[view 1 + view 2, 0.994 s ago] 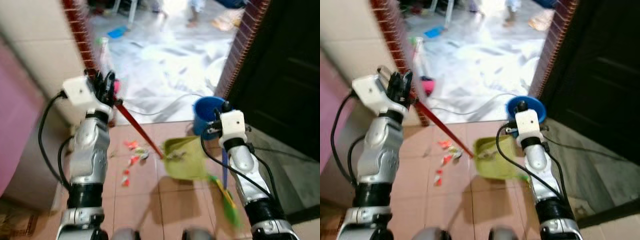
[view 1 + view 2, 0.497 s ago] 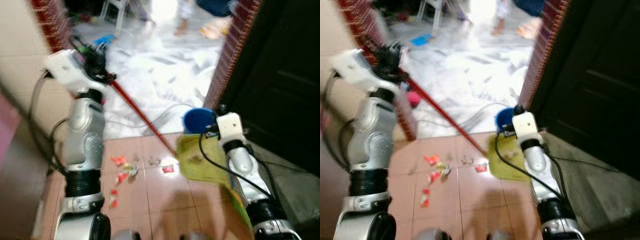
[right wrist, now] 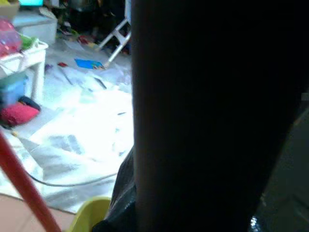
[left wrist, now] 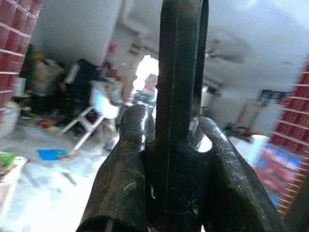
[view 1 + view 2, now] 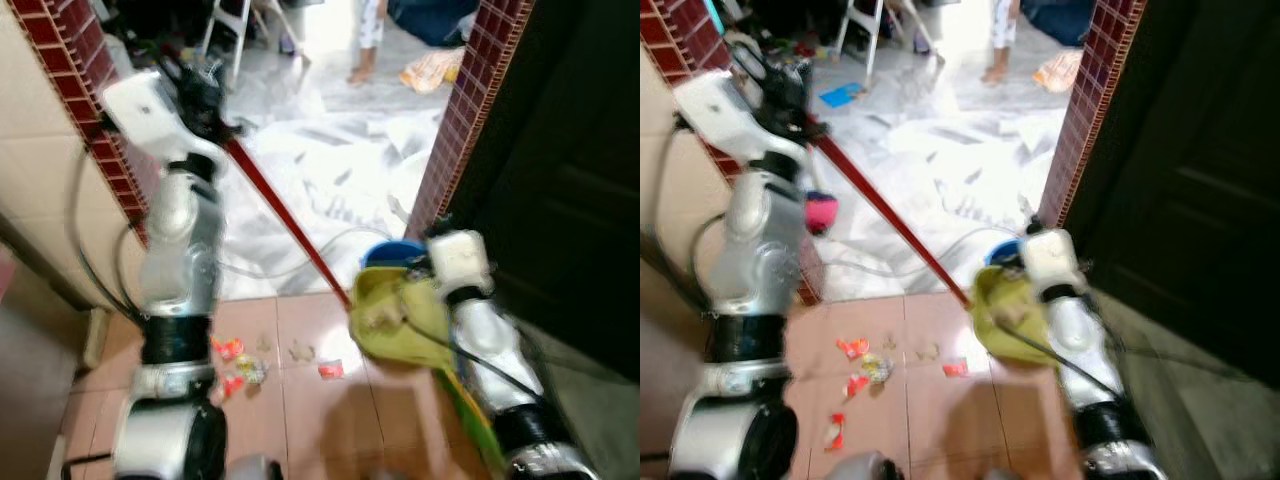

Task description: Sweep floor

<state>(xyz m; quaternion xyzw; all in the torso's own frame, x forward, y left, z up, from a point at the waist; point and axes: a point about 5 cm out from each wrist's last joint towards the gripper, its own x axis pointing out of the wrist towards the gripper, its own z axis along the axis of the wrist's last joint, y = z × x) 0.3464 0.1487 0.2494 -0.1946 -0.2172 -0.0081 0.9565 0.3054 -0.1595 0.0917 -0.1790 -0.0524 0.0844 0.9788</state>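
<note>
My left gripper (image 5: pixel 207 96) is raised at the upper left, shut on the top of the dustpan's red handle (image 5: pixel 285 225); its fingers (image 4: pixel 137 145) clamp a dark shaft. The handle slants down to the yellow-green dustpan (image 5: pixel 393 312), where its lower end is hidden. The dustpan hangs from this handle, near my right gripper (image 5: pixel 440 275), which looks shut on the broom's dark handle (image 3: pixel 207 111). Red and yellow scraps of litter (image 5: pixel 232 352) lie on the brown tiles left of the pan, with one red scrap (image 5: pixel 955 368) nearer to it.
A blue bucket (image 5: pixel 398 250) stands behind the dustpan by a brick pillar (image 5: pixel 470 110). A dark door (image 5: pixel 570 160) is on the right and a brick-edged wall (image 5: pixel 70 80) on the left. Beyond lie a white sheet (image 5: pixel 330 170), a cable (image 5: pixel 300 265) and a person's feet (image 5: pixel 362 45).
The view has shifted forward toward the doorway. My left arm has lifted the dustpan's handle higher and further out. The dustpan stays held by my left gripper.
</note>
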